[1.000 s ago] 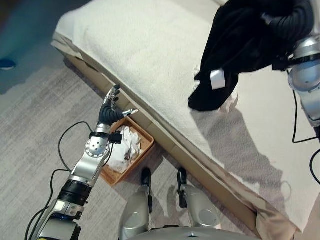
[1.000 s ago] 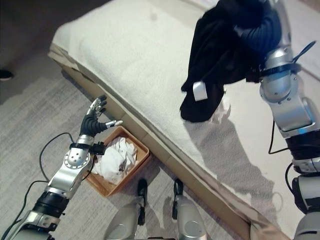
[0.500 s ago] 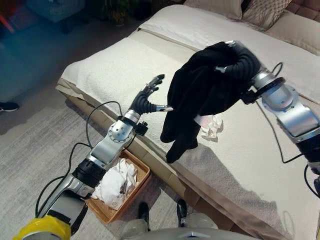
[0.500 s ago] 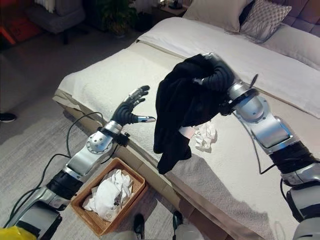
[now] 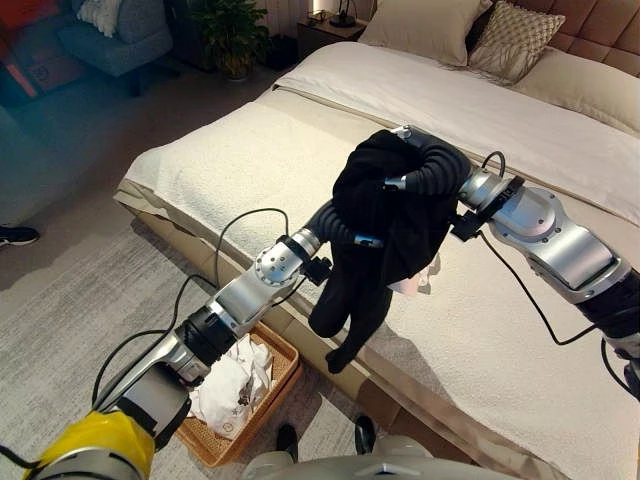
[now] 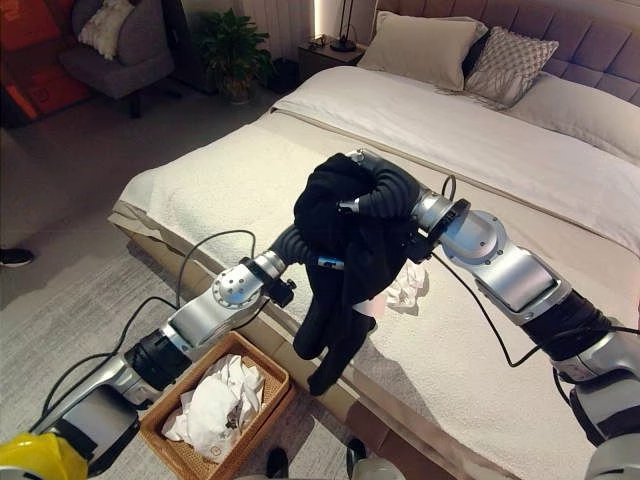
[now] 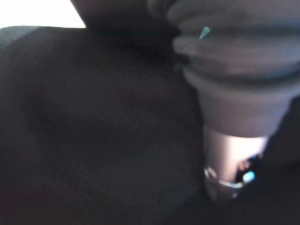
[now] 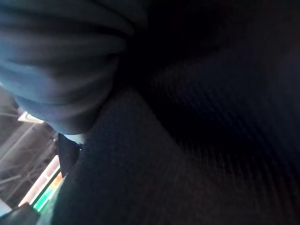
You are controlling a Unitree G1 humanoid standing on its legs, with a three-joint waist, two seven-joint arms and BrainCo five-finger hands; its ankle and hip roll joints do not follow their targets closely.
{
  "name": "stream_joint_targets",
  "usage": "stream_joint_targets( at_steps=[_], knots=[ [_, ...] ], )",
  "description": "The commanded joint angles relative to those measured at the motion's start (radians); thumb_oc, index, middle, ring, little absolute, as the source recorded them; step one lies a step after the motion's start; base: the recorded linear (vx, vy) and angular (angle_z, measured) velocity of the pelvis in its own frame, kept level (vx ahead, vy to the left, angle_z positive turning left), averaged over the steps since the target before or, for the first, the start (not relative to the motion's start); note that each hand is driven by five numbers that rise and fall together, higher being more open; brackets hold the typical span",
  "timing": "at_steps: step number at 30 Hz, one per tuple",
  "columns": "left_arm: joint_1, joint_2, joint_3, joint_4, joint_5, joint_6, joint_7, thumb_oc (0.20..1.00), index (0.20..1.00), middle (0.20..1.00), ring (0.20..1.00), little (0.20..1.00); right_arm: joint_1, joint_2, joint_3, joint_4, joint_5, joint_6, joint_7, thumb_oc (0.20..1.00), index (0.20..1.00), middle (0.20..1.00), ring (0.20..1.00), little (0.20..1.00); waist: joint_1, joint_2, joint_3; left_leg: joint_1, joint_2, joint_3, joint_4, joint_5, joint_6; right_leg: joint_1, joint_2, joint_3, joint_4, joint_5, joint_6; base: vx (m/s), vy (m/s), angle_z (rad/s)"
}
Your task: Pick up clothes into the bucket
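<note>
A black garment (image 6: 345, 270) hangs bunched above the bed's (image 6: 230, 170) near edge, gripped in the right hand (image 5: 425, 170), whose fingers are buried in the cloth. The left hand (image 5: 335, 222) reaches into the folds from seven o'clock, fingers likewise hidden. At seven o'clock below on the floor sits a wicker basket (image 6: 262, 383) holding white cloth (image 6: 215, 400).

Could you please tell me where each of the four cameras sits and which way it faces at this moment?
Left eye view: on the head, looking down at the bed, both arms meeting at the black garment, wicker basket below.
Right eye view: beside it, same scene, slightly shifted.
Left wrist view: on the left wrist, pressed against the black cloth; a dark ribbed thumb shows.
Right wrist view: on the right wrist, against the same cloth.
Both wrist views share the garment.
</note>
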Motion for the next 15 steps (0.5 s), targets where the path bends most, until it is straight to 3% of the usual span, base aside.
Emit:
stream_joint_targets(
  at_steps=[1, 2, 3, 4, 5, 8, 9, 10, 12, 14, 15],
  knots=[
    [-0.104, -0.006, -0.098, 0.026, -0.177, -0.011, -0.092, 1.000, 1.000, 1.000, 1.000, 1.000, -0.067, 0.020, 0.005, -0.092, 0.093, -0.070, -0.012, 0.200, 0.200, 0.200, 0.200, 0.200, 0.003, -0.024, -0.072, -0.027, 0.007, 0.009, 0.082, -0.085, -0.020, -0.015, -0.051, -0.038, 0.074, -0.023, 0.071, 0.00, 0.000, 0.00],
    [-0.107, 0.006, -0.113, 0.019, -0.216, -0.007, -0.100, 1.000, 1.000, 1.000, 1.000, 1.000, -0.068, 0.022, 0.008, -0.093, 0.097, -0.071, -0.013, 0.200, 0.200, 0.200, 0.200, 0.200, 0.002, -0.024, -0.073, -0.027, 0.007, 0.008, 0.082, -0.085, -0.020, -0.014, -0.051, -0.038, 0.073, -0.024, 0.071, 0.00, 0.000, 0.00],
    [-0.100, 0.019, -0.122, 0.010, -0.243, -0.001, -0.111, 0.893, 0.893, 0.893, 0.893, 0.893, -0.058, 0.024, 0.004, -0.094, 0.104, -0.076, -0.014, 0.200, 0.200, 0.200, 0.200, 0.200, 0.001, -0.023, -0.075, -0.026, 0.007, 0.008, 0.082, -0.085, -0.021, -0.013, -0.051, -0.039, 0.072, -0.023, 0.072, 0.00, 0.000, 0.00],
    [-0.094, 0.032, -0.123, 0.008, -0.253, -0.001, -0.113, 0.263, 0.263, 0.263, 0.263, 0.263, -0.054, 0.022, 0.004, -0.096, 0.101, -0.078, -0.015, 0.200, 0.200, 0.200, 0.200, 0.200, 0.001, -0.023, -0.075, -0.026, 0.008, 0.008, 0.083, -0.085, -0.021, -0.013, -0.051, -0.039, 0.072, -0.023, 0.072, 0.00, 0.000, 0.00],
    [-0.082, 0.044, -0.118, 0.007, -0.253, -0.003, -0.113, 0.200, 0.200, 0.200, 0.200, 0.200, -0.044, 0.020, -0.002, -0.096, 0.095, -0.079, -0.017, 0.200, 0.200, 0.200, 0.200, 0.200, 0.002, -0.023, -0.076, -0.025, 0.008, 0.008, 0.082, -0.085, -0.021, -0.012, -0.052, -0.040, 0.072, -0.024, 0.072, 0.00, 0.000, 0.00],
    [-0.062, 0.056, -0.109, 0.008, -0.251, -0.002, -0.116, 0.200, 0.200, 0.200, 0.200, 0.200, -0.021, 0.020, -0.019, -0.098, 0.085, -0.081, -0.021, 0.200, 0.200, 0.200, 0.200, 0.200, 0.003, -0.023, -0.075, -0.025, 0.006, 0.006, 0.082, -0.086, -0.021, -0.010, -0.052, -0.041, 0.072, -0.024, 0.072, 0.00, 0.000, 0.00],
    [-0.029, 0.061, -0.079, 0.019, -0.234, -0.007, -0.104, 0.200, 0.200, 0.200, 0.200, 0.200, 0.020, 0.024, -0.055, -0.104, 0.071, -0.083, -0.029, 0.473, 0.473, 0.473, 0.473, 0.473, 0.005, -0.022, -0.075, -0.023, 0.006, 0.004, 0.079, -0.085, -0.020, -0.008, -0.053, -0.040, 0.071, -0.024, 0.071, 0.00, 0.000, 0.00],
    [0.027, 0.058, -0.024, 0.029, -0.201, -0.011, -0.090, 0.200, 0.200, 0.200, 0.200, 0.200, 0.088, 0.041, -0.115, -0.107, 0.052, -0.084, -0.041, 1.000, 1.000, 1.000, 1.000, 1.000, 0.007, -0.021, -0.070, -0.023, 0.004, 0.001, 0.079, -0.086, -0.018, -0.006, -0.055, -0.041, 0.071, -0.024, 0.071, 0.00, 0.000, 0.00],
    [0.044, 0.057, -0.009, 0.036, -0.179, -0.010, -0.089, 0.200, 0.200, 0.200, 0.200, 0.200, 0.110, 0.046, -0.133, -0.112, 0.040, -0.081, -0.041, 1.000, 1.000, 1.000, 1.000, 1.000, 0.009, -0.022, -0.070, -0.024, 0.003, 0.000, 0.080, -0.086, -0.018, -0.007, -0.055, -0.041, 0.071, -0.025, 0.071, 0.00, 0.000, 0.00],
    [0.108, 0.074, 0.077, 0.041, -0.027, -0.020, -0.069, 0.200, 0.200, 0.200, 0.200, 0.200, 0.228, 0.077, -0.237, -0.099, 0.016, -0.076, -0.051, 1.000, 1.000, 1.000, 1.000, 1.000, 0.014, -0.021, -0.064, -0.028, 0.001, -0.005, 0.084, -0.086, -0.015, -0.008, -0.057, -0.043, 0.073, -0.026, 0.069, 0.00, 0.000, 0.00],
    [0.109, 0.074, 0.075, 0.040, -0.026, -0.020, -0.069, 0.200, 0.200, 0.200, 0.200, 0.200, 0.233, 0.077, -0.240, -0.102, 0.016, -0.075, -0.051, 1.000, 1.000, 1.000, 1.000, 1.000, 0.015, -0.021, -0.065, -0.028, 0.001, -0.005, 0.084, -0.087, -0.015, -0.007, -0.057, -0.043, 0.073, -0.026, 0.069, 0.00, 0.000, 0.00]
  ],
)
